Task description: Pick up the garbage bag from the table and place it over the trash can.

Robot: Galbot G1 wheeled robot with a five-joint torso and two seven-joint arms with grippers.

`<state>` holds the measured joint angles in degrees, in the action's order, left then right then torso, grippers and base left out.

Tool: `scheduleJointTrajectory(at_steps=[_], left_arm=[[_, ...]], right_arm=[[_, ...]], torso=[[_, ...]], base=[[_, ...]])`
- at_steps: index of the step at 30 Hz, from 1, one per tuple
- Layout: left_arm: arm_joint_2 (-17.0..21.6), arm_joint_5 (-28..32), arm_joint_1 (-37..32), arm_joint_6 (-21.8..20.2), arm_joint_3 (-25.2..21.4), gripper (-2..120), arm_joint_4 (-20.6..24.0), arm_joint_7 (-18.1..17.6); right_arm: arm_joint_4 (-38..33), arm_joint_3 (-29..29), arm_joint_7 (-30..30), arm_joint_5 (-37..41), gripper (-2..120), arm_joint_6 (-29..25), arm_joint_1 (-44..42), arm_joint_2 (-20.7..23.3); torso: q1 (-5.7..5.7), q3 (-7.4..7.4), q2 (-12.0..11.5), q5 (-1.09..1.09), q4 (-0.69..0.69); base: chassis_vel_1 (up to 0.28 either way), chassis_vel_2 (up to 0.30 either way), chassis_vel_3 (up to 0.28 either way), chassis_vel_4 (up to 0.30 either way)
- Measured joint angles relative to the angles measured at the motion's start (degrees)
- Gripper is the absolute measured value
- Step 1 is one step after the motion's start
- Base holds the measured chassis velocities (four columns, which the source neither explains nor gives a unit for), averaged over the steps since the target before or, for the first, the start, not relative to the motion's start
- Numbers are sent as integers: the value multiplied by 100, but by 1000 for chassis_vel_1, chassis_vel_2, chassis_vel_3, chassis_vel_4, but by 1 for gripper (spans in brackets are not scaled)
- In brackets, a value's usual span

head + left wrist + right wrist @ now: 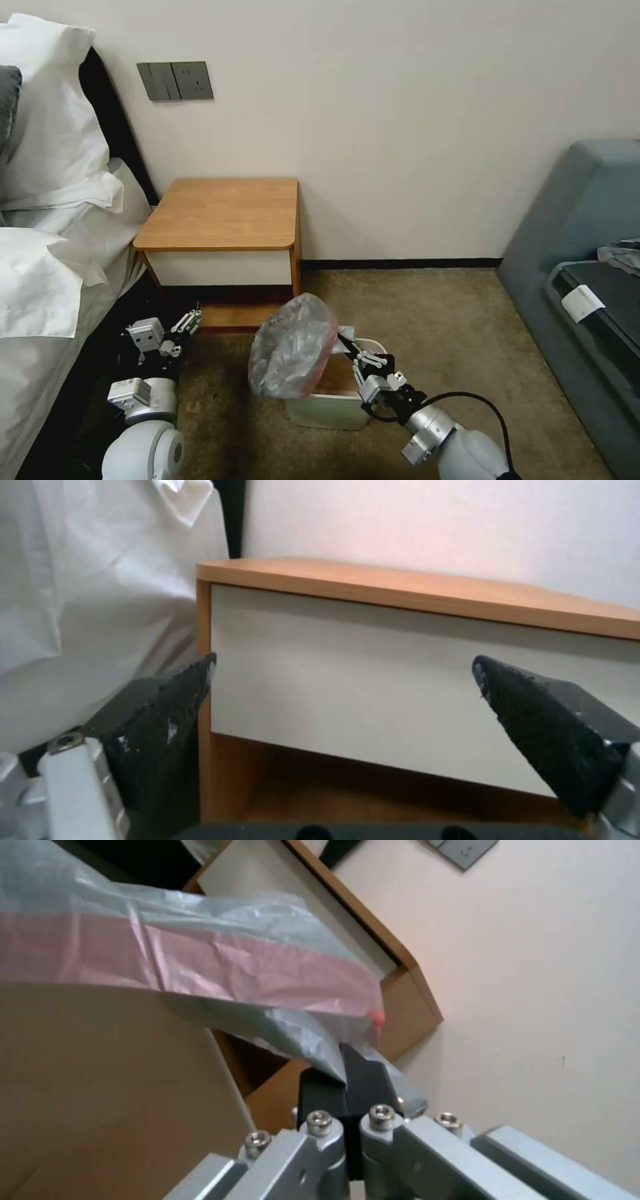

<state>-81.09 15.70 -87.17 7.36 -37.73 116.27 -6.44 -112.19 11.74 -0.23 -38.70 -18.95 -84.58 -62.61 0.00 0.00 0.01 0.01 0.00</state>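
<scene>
One gripper, the right (345, 347), pinches the bag (293, 347) above the can (327, 407). The left gripper (190, 323) gapes before the table (223, 213), the bed (47, 280) beside it.

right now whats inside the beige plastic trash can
A brownish inner wall shows in the beige plastic trash can; the crinkly grey garbage bag, pinched by the right gripper, covers the rest.
</scene>
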Motion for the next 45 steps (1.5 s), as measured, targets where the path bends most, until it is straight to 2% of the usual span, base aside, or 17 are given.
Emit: scheduleJointTrajectory(at_steps=[10, 13, 14, 16, 17, 20, 21, 23, 24, 26, 27, 30, 32, 34, 37, 42, 45], left_arm=[[44, -25, 5, -14, 32, 100, 16, 14], [35, -115, 10, -36, 111, 100, 19, 33], [35, -115, 10, -36, 111, 100, 19, 33], [57, -167, 10, -90, 183, 100, 54, 50], [57, -167, 10, -90, 183, 100, 54, 50], [91, -249, -25, -93, 252, 100, 55, 72], [91, -249, -25, -93, 252, 100, 55, 72], [101, -285, -46, -86, 278, 100, 53, 80], [101, -285, -46, -86, 278, 100, 53, 80], [120, -295, -52, -81, 293, 100, 53, 86], [120, -295, -52, -81, 293, 100, 53, 86], [165, -319, -52, -80, 349, 100, 53, 103], [183, -334, -51, -80, 380, 100, 52, 107], [261, -371, -56, -80, 481, 100, 45, 123], [325, -375, -62, -88, 572, 100, 47, 111], [413, -199, -135, -190, 620, 100, 159, 95], [589, 277, -320, -593, 628, 100, 547, 172]], right_arm=[[-83, 60, -264, 245, -2, -3, -48, 207], [-124, 51, -509, 589, 17, 73, -67, 302], [-124, 51, -509, 589, 17, 73, -67, 302], [-242, 70, -910, 1065, 27, 322, -80, 471], [-242, 70, -910, 1065, 27, 322, -80, 471], [-415, 210, -1349, 1734, 42, 735, -62, 758], [-415, 210, -1349, 1734, 42, 735, -62, 758], [-504, 451, -1694, 2033, 53, 883, -34, 906], [-504, 451, -1694, 2033, 53, 883, -34, 906], [-587, 747, -2101, 2390, 64, 974, -17, 1043], [-587, 747, -2101, 2390, 64, 974, -17, 1043], [-768, 1206, -2801, 3064, 78, 1237, 1, 1285], [-790, 1286, -2987, 3161, 82, 1255, 23, 1335], [-837, 1501, -3396, 3479, 93, 1295, 83, 1520], [-905, 1603, -3473, 3713, 99, 1324, 44, 1683], [-965, 1727, -3481, 3838, 100, 1308, 58, 1830], [-1022, 1833, -3313, 4067, 100, 1276, 112, 1882]], torso=[[0, 0, 0, 0, 0], [0, 0, 0, 1, 0], [0, 0, 0, 1, 0], [0, 0, 0, 1, 0], [0, 0, 0, 1, 0], [0, 0, -1, 1, 0], [0, 0, -1, 1, 0], [0, 0, -1, 1, 0], [0, 0, -1, 1, 0], [0, 0, -1, 1, 0], [0, 0, -1, 1, 0], [0, 0, -1, -1, 0], [0, 0, -1, -1, 0], [0, 1, -1, 0, 1], [0, 0, -1, 0, 0], [0, 0, -1, 0, -1], [0, 1, -1, -1, 1]], base=[[0, 0, 0, 0], [0, 0, 0, 0], [0, 0, 0, 0], [0, 0, 0, 0], [0, 0, 0, 0], [0, 0, 0, 0], [0, 0, 0, 0], [0, 0, 0, 0], [0, 0, 0, 0], [0, 0, 0, 0], [0, 0, 0, 0], [0, 0, 0, 0], [0, 0, 0, 0], [0, 0, 0, 0], [0, 0, 0, 0], [0, 0, 0, 0], [0, 0, 0, 0]])
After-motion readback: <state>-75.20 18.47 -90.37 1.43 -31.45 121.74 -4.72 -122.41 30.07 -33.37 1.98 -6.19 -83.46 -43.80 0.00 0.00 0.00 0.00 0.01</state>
